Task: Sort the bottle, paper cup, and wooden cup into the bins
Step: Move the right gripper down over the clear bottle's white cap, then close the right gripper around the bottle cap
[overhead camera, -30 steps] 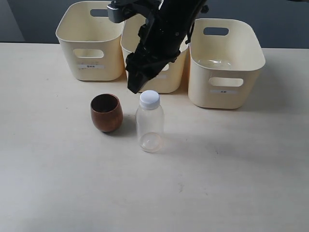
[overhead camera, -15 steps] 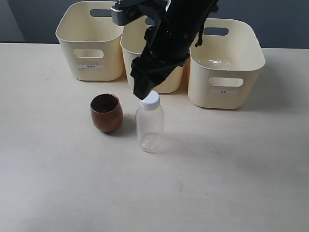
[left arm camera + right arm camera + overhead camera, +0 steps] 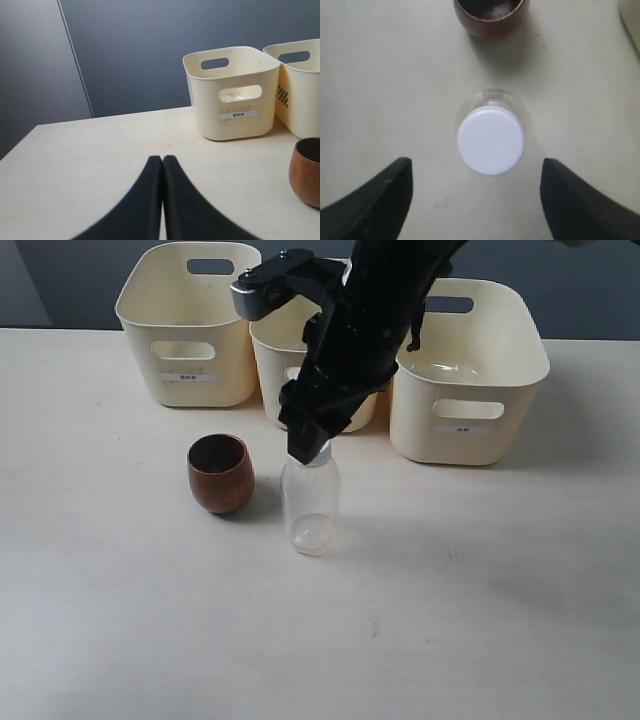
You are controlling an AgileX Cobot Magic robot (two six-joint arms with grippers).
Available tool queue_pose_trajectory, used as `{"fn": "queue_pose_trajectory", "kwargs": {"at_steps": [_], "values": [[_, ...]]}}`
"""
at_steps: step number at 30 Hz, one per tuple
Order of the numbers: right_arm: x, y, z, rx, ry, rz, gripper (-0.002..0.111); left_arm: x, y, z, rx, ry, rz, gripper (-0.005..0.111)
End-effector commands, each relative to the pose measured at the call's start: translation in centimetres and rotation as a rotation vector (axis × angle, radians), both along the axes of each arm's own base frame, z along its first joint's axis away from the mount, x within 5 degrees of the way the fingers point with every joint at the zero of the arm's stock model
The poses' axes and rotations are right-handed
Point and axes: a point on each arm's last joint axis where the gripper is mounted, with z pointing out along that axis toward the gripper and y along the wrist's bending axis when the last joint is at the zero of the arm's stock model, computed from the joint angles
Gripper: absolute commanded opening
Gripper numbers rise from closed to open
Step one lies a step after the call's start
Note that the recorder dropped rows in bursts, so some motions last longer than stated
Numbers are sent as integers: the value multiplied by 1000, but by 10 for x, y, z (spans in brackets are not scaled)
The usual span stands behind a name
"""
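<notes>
The clear bottle (image 3: 310,508) stands upright mid-table, and its white cap (image 3: 490,140) shows from above in the right wrist view. My right gripper (image 3: 308,446) hangs open just over the cap and hides it in the exterior view; its fingers (image 3: 380,195) stand wide on either side, touching nothing. The dark brown wooden cup (image 3: 220,473) stands upright just left of the bottle, a small gap between them. Three cream bins sit in a row behind: left (image 3: 190,352), middle (image 3: 272,352), right (image 3: 465,390). The paper cup is out of view. My left gripper (image 3: 162,159) is shut and holds nothing.
The right arm (image 3: 375,310) reaches down in front of the middle bin and hides most of it. In the left wrist view the left bin (image 3: 232,95) and the wooden cup (image 3: 306,170) lie well ahead of the shut fingers.
My right gripper has moved level and a little to the right, from beside the bottle's cap to right over it, staying open. The bottle and the cup have not moved.
</notes>
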Motion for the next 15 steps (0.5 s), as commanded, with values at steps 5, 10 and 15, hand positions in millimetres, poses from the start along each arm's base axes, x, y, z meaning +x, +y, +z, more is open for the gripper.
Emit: {"fn": "queue_pose_trajectory", "kwargs": {"at_steps": [5,10,15], "values": [[0,2,-3,17,18,6,76,0,0,0,-2,-10,1,0],[1,3,-3,19,7,4,78,0,0,0,-2,-10,1,0],[5,4,-2,39,-36,-10,78,0,0,0,-2,-10,1,0]]}}
